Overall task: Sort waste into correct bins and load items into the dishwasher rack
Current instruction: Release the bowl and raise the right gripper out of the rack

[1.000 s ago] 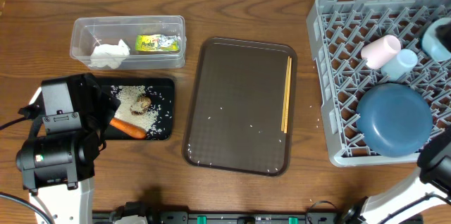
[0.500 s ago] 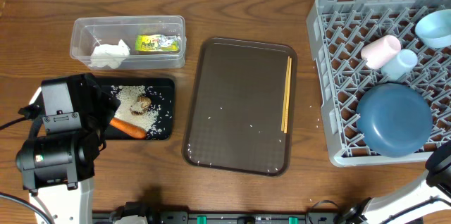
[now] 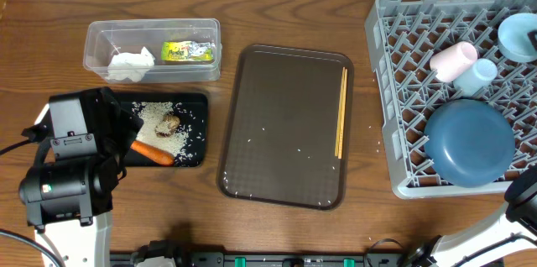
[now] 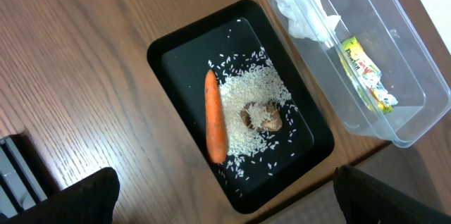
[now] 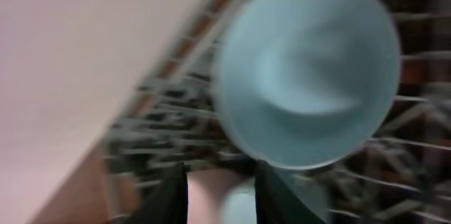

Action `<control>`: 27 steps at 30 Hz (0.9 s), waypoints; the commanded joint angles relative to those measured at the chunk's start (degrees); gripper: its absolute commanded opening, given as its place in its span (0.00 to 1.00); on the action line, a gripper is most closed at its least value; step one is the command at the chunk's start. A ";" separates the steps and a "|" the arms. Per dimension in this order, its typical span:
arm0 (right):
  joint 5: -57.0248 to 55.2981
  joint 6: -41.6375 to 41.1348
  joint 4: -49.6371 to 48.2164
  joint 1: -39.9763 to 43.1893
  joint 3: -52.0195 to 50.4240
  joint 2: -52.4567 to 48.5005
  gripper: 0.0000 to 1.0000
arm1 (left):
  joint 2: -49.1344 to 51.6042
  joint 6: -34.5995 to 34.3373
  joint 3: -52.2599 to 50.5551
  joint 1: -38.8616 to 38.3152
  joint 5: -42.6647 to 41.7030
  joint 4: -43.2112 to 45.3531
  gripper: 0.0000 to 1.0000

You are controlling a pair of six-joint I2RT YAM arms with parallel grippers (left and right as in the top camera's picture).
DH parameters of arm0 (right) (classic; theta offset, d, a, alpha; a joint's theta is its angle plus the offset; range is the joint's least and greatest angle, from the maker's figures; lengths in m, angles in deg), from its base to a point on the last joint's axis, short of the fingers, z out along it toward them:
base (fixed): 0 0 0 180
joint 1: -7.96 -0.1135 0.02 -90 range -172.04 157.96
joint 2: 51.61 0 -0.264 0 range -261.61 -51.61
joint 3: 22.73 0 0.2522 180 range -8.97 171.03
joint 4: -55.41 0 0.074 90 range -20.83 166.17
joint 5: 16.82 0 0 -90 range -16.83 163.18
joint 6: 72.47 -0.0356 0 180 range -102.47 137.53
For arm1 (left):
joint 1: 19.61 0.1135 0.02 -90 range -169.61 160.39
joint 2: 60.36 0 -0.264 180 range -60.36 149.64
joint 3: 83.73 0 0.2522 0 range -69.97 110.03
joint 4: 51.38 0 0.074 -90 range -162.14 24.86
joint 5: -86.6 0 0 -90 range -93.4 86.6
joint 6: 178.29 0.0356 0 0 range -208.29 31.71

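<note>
Overhead: grey rack (image 3: 403,40), right, holds blue plate (image 3: 468,143), pink cup (image 3: 453,60), blue cup (image 3: 482,75), bowl (image 3: 518,36); chopsticks (image 3: 341,112) on brown tray (image 3: 285,107); tissue (image 3: 130,64), wrapper (image 3: 188,51) in clear tub (image 3: 151,24); carrot (image 3: 153,152), rice (image 3: 159,114), lump (image 3: 170,123) on black tray (image 3: 197,154)

The carrot (image 4: 215,117) was orange, the shallow tray (image 4: 176,62) black, the rack (image 3: 403,40) a grey lattice; the blurred bowl (image 5: 310,69) looked pale blue.

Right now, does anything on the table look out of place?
The wooden chopsticks lie along the brown serving tray's edge nearest the grey rack, not in it; stray rice grains dot that tray.
</note>
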 commanded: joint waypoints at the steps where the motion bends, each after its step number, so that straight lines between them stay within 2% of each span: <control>1: -8.92 5.75 -0.28 -2.03 0.81 1.07 0.27 | 0.00 -0.11 0.20 0.24 1.11 -0.17 0.98; 7: -8.24 13.88 -0.81 -6.58 0.81 1.07 0.47 | 0.00 -0.11 0.20 0.24 1.11 -0.17 0.98; 10: -15.98 16.41 -0.11 -9.25 0.81 0.92 0.56 | 0.00 -0.11 0.20 0.24 1.11 -0.17 0.98; 13: -24.70 20.52 0.74 -12.15 0.81 0.35 0.57 | 0.00 -0.11 0.20 0.24 1.11 -0.17 0.98; 19: -41.59 21.14 -0.09 -16.46 0.81 -1.40 0.57 | 0.00 -0.11 0.20 0.24 1.11 -0.17 0.98; 27: -45.62 22.01 -1.46 -16.83 0.81 -3.43 0.58 | 0.00 -0.11 0.20 0.24 1.11 -0.17 0.98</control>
